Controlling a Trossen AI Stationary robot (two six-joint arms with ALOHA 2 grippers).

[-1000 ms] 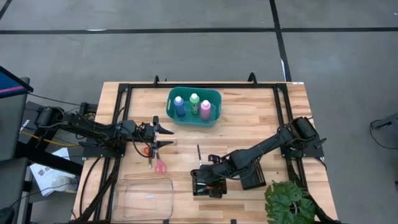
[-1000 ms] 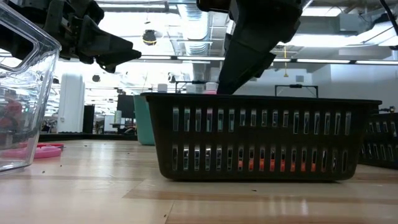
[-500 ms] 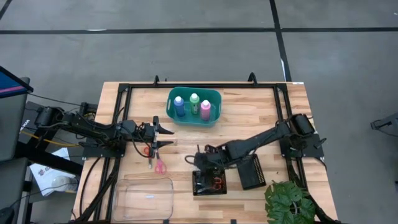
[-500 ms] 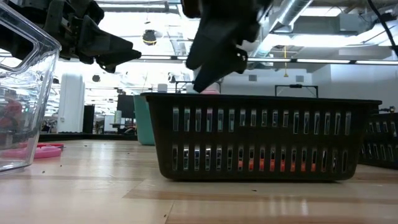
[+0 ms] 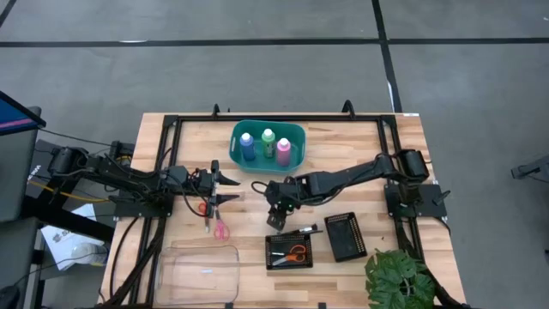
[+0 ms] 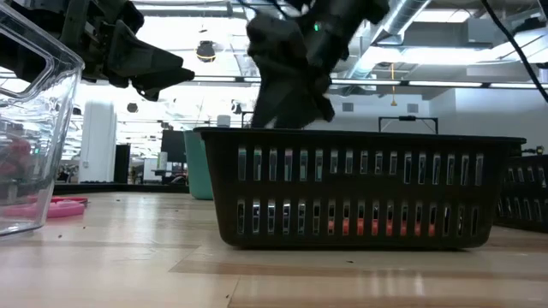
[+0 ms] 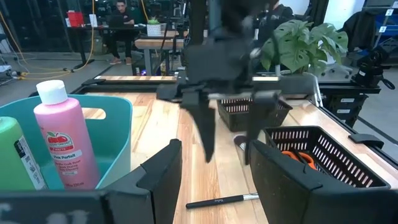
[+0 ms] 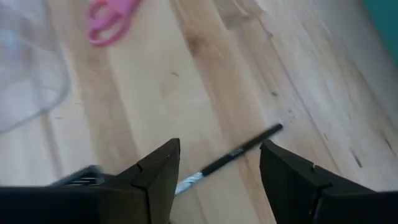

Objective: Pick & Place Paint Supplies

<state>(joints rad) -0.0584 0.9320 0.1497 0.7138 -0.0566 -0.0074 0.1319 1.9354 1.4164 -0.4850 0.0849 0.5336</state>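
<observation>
The right gripper (image 5: 275, 209), jaws open and empty above the brush (image 8: 231, 158), could nudge it away if it descends off-center.

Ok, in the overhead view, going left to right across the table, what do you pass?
Left gripper → blue bottle → green bottle → right gripper → pink bottle → orange-handled scissors → empty black mesh tray → potted plant.

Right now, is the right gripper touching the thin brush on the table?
Apart. The right wrist view shows the brush lying on the wood beyond the open right gripper, nothing between its jaws.
</observation>
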